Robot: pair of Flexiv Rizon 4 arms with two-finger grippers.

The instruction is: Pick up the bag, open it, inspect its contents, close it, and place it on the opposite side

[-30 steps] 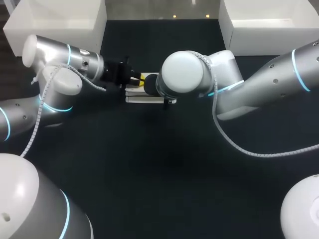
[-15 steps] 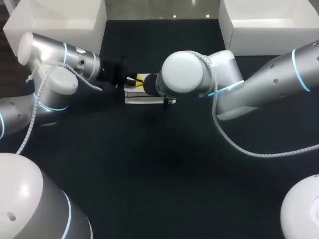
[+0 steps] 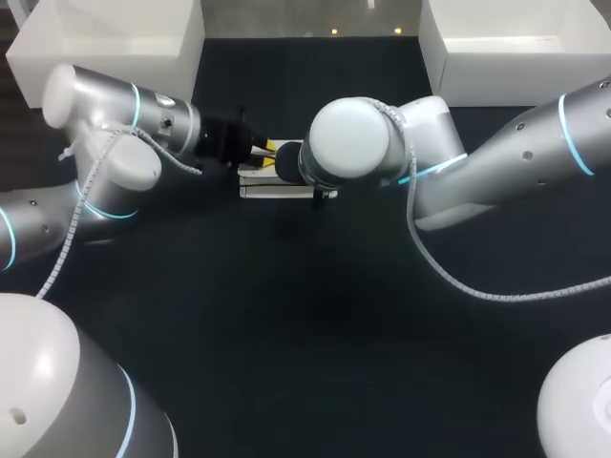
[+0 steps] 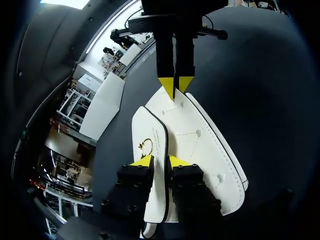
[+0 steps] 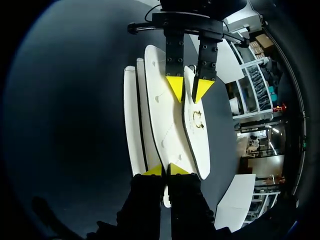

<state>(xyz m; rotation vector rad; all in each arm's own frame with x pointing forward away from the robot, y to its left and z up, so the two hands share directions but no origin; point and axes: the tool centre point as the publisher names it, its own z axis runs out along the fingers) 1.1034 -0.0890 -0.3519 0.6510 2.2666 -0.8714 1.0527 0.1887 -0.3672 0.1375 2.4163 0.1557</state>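
The bag (image 4: 200, 145) is clamped at one end by the right gripper (image 5: 165, 170). Its flap (image 4: 149, 135), at the other end, is being pinched by the left gripper (image 4: 160, 161). If pulled apart unevenly, the flap may slip free.

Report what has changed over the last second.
The left end effector drew back a little toward its own side, then came in again to about where it started, at the flap of the bag. Its jaws opened and are now closing on the flap. The right end effector and the bag stayed where they were.
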